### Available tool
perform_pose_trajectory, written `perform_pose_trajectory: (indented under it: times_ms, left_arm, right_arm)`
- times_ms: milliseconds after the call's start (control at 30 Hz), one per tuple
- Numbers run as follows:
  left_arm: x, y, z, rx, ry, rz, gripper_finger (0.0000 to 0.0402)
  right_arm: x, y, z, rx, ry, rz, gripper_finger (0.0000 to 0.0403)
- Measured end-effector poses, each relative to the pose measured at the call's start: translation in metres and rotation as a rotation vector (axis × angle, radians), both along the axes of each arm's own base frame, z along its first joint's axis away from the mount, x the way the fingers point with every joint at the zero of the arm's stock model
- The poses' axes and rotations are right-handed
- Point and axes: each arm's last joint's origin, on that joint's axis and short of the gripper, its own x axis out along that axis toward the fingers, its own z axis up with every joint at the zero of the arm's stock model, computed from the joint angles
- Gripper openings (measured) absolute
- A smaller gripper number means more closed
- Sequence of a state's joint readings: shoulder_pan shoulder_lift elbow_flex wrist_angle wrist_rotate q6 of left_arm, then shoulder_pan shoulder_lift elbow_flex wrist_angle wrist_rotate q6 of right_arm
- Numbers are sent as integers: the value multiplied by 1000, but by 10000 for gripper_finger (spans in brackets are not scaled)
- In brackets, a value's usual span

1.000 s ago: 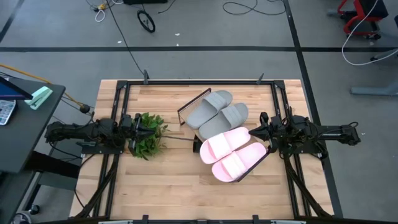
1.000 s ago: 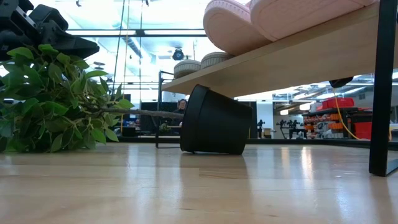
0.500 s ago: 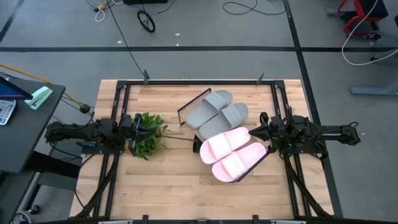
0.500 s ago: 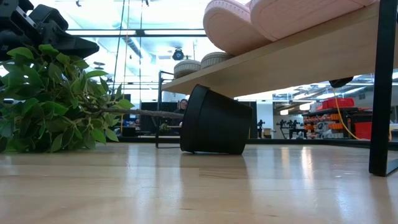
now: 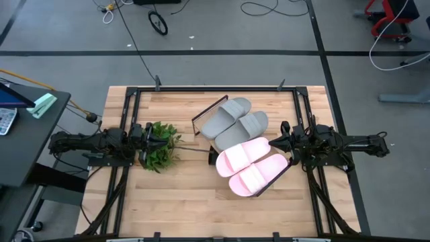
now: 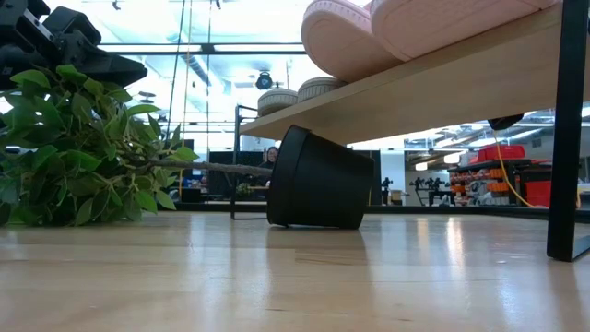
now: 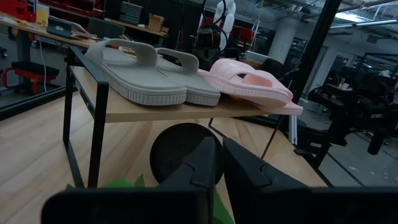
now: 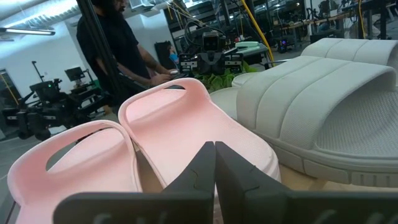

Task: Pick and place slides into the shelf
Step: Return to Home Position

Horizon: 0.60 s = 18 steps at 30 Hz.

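Note:
The shelf [image 6: 442, 83] stands slantwise in the middle of the table on thin dark legs. Two grey slides [image 5: 234, 118] lie side by side on its far-left half, soles down. Two light pink slides [image 5: 250, 165] lie on its near-right half. My left gripper [image 5: 156, 140] is shut and hovers level over the green plant's leaves, pointing at the shelf [image 7: 161, 109]. My right gripper [image 5: 274, 144] is shut and stands level just right of the pink slides [image 8: 180, 124]; whether it touches them I cannot tell.
A green leafy plant [image 5: 160, 146] lies on its side left of the shelf, and its black pot [image 6: 318, 180] rests under the board. Bare tabletop lies toward the near edge [image 5: 188, 202]. A person [image 8: 115, 43] stands beyond the table's left side.

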State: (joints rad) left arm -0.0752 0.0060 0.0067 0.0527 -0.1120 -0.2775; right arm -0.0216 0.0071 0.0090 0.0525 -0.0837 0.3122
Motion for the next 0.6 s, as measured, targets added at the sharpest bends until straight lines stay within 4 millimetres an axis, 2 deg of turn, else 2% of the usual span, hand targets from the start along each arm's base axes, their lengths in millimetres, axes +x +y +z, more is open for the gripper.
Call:
perform_pose_trajectory:
  times_ms: [300,600]
  left_arm:
    - [0,0,0,0,0,0,25]
    - [0,0,0,0,1,0,38]
  right_arm:
    - [0,0,0,0,0,0,14]
    - [0,0,0,0,0,1,14]
